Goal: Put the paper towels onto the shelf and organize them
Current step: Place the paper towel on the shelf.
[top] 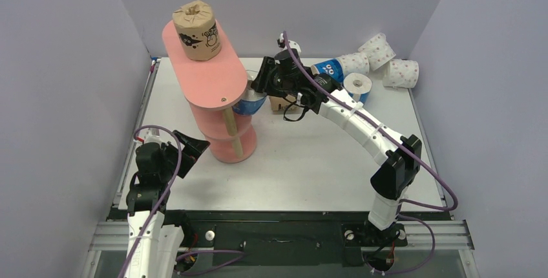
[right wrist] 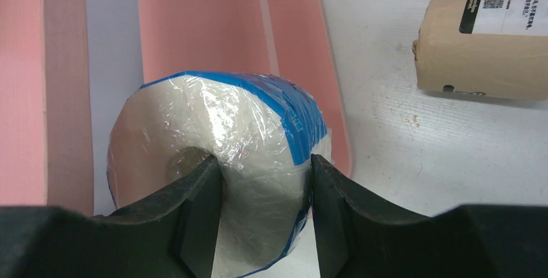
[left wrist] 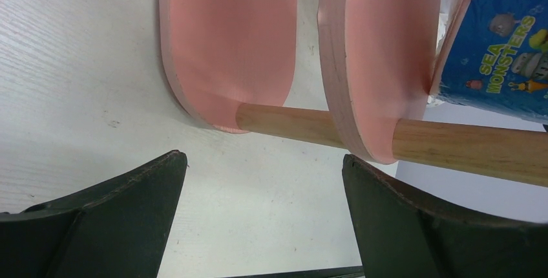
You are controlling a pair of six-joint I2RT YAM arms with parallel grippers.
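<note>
The salmon-pink shelf [top: 205,64] stands left of centre. One brown roll [top: 197,30] stands on its top board. My right gripper [top: 257,89] is shut on a blue roll [top: 249,103] and holds it at the shelf's middle tier, under the top board. In the right wrist view one finger [right wrist: 200,207] sits in the roll's core and the other outside the blue roll [right wrist: 258,129]. My left gripper [top: 194,145] is open and empty by the shelf's base. In the left wrist view it [left wrist: 263,158] faces a wooden post [left wrist: 452,145], with the blue roll [left wrist: 504,45] against the middle board [left wrist: 381,52].
A brown roll [top: 279,103] lies under the right arm; two brown rolls [right wrist: 484,45] show in the right wrist view. At the back right lie a blue roll [top: 329,68], an upright blue roll [top: 357,86] and three white pink-dotted rolls [top: 377,48]. Walls close in at the back, left and right.
</note>
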